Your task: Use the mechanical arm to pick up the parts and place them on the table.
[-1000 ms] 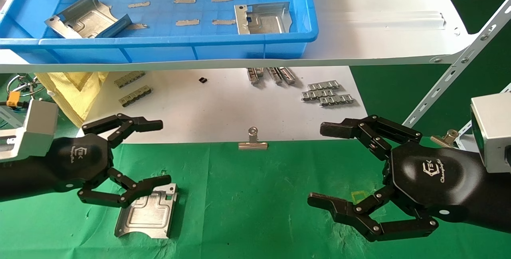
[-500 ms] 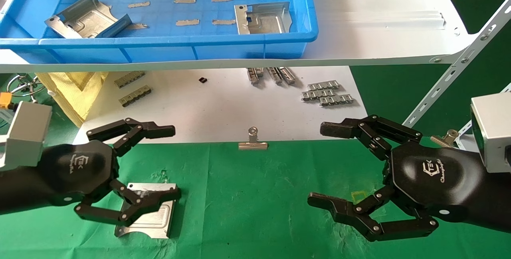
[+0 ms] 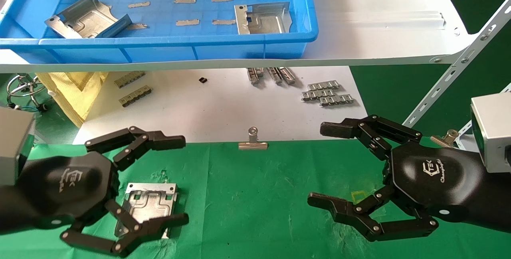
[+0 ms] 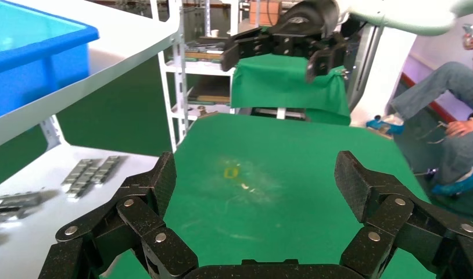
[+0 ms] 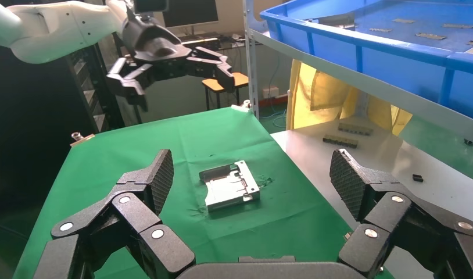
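Observation:
One silver part (image 3: 149, 207) lies flat on the green table (image 3: 259, 195); it also shows in the right wrist view (image 5: 228, 186). My left gripper (image 3: 177, 181) is open and empty, above the part, with its lower finger (image 3: 167, 222) over the part's near edge. In the left wrist view, the left gripper (image 4: 257, 180) has only green cloth and the yellow mark (image 4: 230, 172) between its fingers. My right gripper (image 3: 323, 165) is open and empty over the right of the table, by the yellow mark (image 3: 358, 196). Two more parts (image 3: 86, 17) (image 3: 263, 18) lie in the blue bin (image 3: 159, 42).
The blue bin stands on a white shelf (image 3: 379, 31) overhanging the back; a slanted shelf brace (image 3: 451, 79) is at right. Below lie a white board (image 3: 223, 107) with grey toothed strips (image 3: 327, 93), a binder clip (image 3: 252, 141) and yellow cloth (image 3: 76, 91).
My left gripper has risen and drawn toward the near edge, staying open. The part stays on the cloth. The right arm has not moved.

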Controlling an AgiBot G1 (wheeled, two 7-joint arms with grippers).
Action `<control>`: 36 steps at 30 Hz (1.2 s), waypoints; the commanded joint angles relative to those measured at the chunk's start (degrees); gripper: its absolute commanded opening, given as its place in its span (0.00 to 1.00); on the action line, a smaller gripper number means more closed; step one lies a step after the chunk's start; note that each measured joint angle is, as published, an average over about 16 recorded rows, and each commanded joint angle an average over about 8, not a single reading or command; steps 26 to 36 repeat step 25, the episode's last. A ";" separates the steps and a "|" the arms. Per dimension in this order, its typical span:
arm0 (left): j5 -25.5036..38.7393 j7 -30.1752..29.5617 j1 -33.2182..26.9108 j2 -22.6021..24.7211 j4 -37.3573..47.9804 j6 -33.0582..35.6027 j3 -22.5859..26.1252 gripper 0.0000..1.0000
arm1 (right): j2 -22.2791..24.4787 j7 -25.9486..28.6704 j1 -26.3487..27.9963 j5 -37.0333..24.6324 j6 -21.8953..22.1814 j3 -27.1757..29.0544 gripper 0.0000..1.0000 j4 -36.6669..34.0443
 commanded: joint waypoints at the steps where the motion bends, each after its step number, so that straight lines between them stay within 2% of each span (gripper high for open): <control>1: -0.10 -1.32 1.02 -0.19 -1.90 -0.22 -1.23 1.00 | 0.00 0.00 0.00 0.00 0.00 0.00 1.00 0.00; 11: -0.44 -4.63 3.94 -0.73 -7.25 -0.80 -4.76 1.00 | 0.00 0.00 -0.01 0.01 0.02 0.00 1.00 -0.01; 36: -0.43 -4.16 3.44 -0.67 -6.28 -0.76 -4.13 1.00 | 0.00 0.00 -0.01 0.01 0.02 0.00 1.00 -0.01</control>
